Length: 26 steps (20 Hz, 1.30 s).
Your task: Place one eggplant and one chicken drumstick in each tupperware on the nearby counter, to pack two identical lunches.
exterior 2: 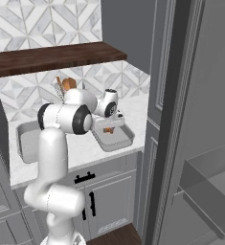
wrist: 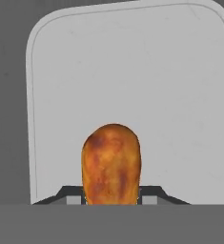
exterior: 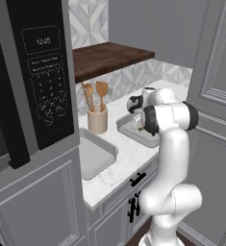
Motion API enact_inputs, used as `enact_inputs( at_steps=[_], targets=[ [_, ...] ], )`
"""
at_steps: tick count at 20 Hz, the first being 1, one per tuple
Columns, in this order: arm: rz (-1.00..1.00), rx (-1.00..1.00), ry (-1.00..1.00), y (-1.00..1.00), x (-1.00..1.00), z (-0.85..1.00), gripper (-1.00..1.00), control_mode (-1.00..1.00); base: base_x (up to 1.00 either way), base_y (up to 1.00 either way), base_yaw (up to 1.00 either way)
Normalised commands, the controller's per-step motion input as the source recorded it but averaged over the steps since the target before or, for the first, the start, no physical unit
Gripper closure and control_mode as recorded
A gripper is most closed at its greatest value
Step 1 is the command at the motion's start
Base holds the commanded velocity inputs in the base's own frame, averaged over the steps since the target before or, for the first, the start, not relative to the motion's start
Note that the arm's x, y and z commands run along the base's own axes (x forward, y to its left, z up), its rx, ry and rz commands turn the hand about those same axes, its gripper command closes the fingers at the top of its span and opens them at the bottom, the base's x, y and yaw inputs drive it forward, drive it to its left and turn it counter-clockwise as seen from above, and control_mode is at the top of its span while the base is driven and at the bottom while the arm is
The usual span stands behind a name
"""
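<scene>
A browned chicken drumstick [wrist: 111, 164] sits between my gripper's [wrist: 111, 193] two dark fingertips [wrist: 71, 193], which press on its sides. It hangs just above the bare grey floor of the right-hand tupperware [wrist: 132, 71]. From the base cameras, the gripper [exterior 2: 113, 122] reaches down over that tupperware [exterior 2: 125, 142] near the counter's [exterior 2: 85, 148] right end, with the drumstick [exterior 2: 108, 130] as an orange spot under it. The other tupperware [exterior: 93, 158] lies to the left with nothing in it. The eggplant is out of view.
A beige cup of wooden utensils [exterior: 97, 120] stands behind the two trays by the tiled wall. A dark wooden shelf [exterior: 109, 57] hangs over the counter. A black microwave [exterior: 42, 72] blocks the left side, and a tall grey cabinet [exterior 2: 195, 95] closes the right.
</scene>
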Motion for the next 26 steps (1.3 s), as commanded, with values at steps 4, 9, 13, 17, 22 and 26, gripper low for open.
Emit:
enact_inputs(
  at_steps=[4,9,13,17,22,26],
  targets=[
    [0.0,0.0,0.0,0.0,0.0,0.0,-1.0,-1.0,0.0,0.0,0.0],
    [0.0,0.0,0.0,0.0,-0.26,0.11,-1.0,-1.0,0.0,0.0,0.0],
    [-0.06,0.0,-0.06,0.03,-1.0,0.7,-1.0,-1.0,0.0,0.0,0.0],
    [-0.15,0.0,-0.01,0.33,-1.0,0.62,-1.0,-1.0,0.0,0.0,0.0],
    [-0.21,0.0,0.02,0.58,-1.0,0.3,-1.0,-1.0,0.0,0.0,0.0],
    [-0.26,0.0,0.13,0.45,-1.0,0.09,-1.0,-1.0,0.0,0.0,0.0]
  ],
)
